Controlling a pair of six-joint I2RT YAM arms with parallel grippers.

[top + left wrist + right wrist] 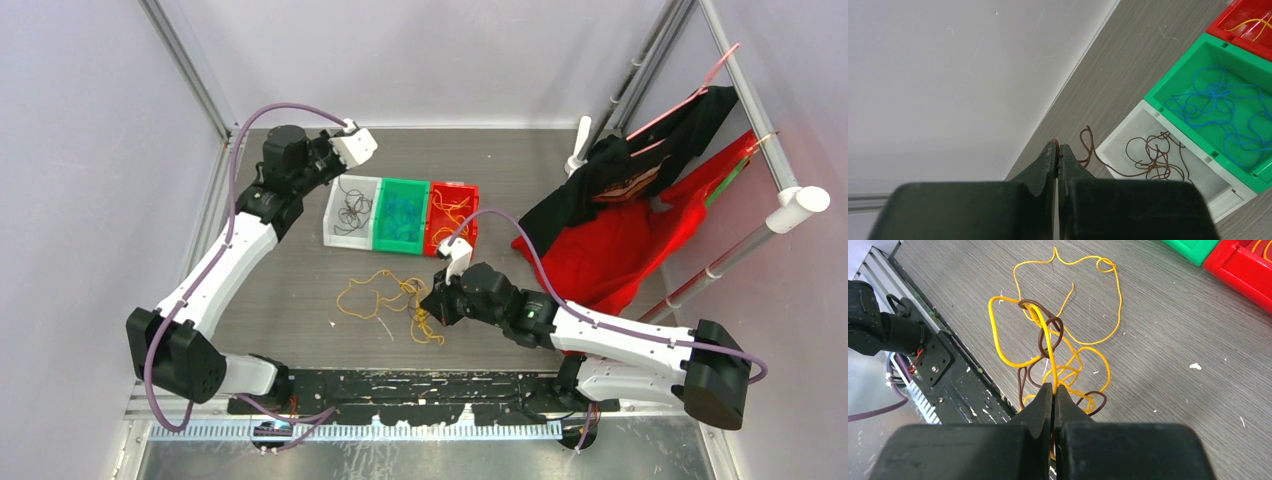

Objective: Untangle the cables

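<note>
Grey wood-grain counter (280, 300), white walls on three sides.

Near edge: the right fingers (1044, 402) are pressed together, pinching a yellow cable (1049, 350) where it rises out of the tangle (395, 300). The tangle hangs from the fingers, partly on the counter just ahead of the arm bases, its yellow loops interlaced with brown loops (1059, 330).

Mid counter: three bins stand touching in a row. From left to right they are:
- the white bin (338, 232), holding brown cables (1153, 155);
- the green bin (404, 186), holding blue cables (1218, 100);
- the red bin (455, 188), holding yellow cables (450, 210).

Far left: the left fingers (1049, 160), just beside the white bin, are closed on a brown strand (1090, 145) that runs over the rim into that bin.

Far right: red cloth (620, 250) and black cloth (600, 180) hang well apart from the bins.
</note>
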